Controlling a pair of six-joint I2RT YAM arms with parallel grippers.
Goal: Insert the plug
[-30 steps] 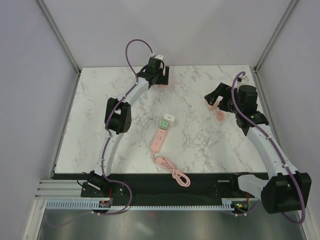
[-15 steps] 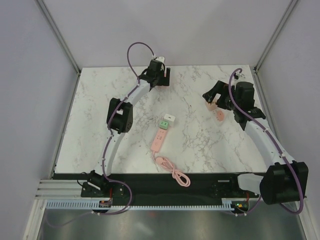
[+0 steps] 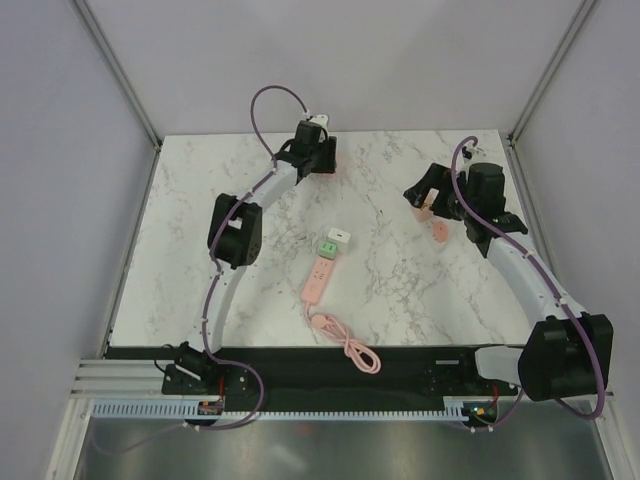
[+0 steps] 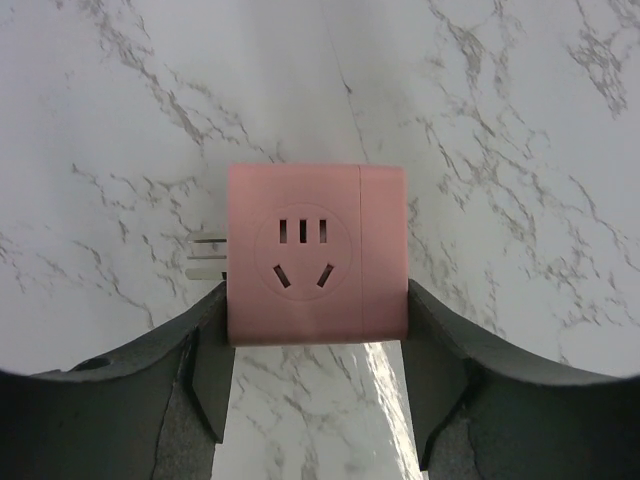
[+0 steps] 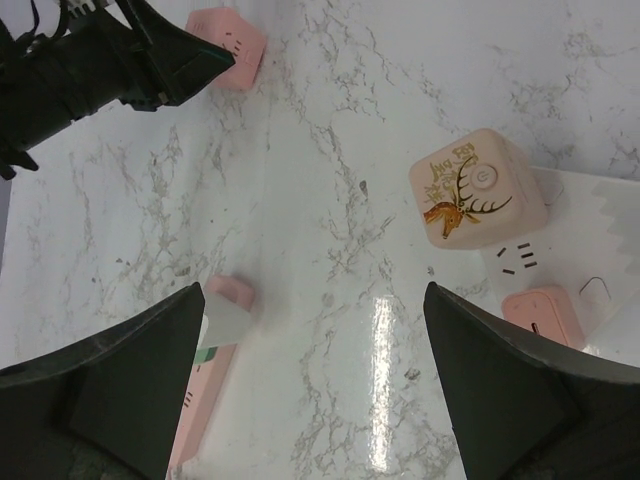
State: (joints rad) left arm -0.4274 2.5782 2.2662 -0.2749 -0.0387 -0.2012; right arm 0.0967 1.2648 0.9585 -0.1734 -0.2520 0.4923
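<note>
The pink square plastic socket adapter (image 4: 316, 255) looks smooth and matt; the white grey-veined marble tabletop (image 4: 500, 120) shines glossy

Pink cube (image 5: 477, 190): deer emblem, power sign; lettering unreadable

Pink plug (image 4: 315, 255) — white, grey-veined marble table (image 4: 500, 100)

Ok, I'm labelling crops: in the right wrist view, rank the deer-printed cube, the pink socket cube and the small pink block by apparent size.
1. deer-printed cube: clearly the largest.
2 and 3, not ranked: pink socket cube and small pink block look alike. Both are partly hidden and lie at different distances from the camera.
</note>
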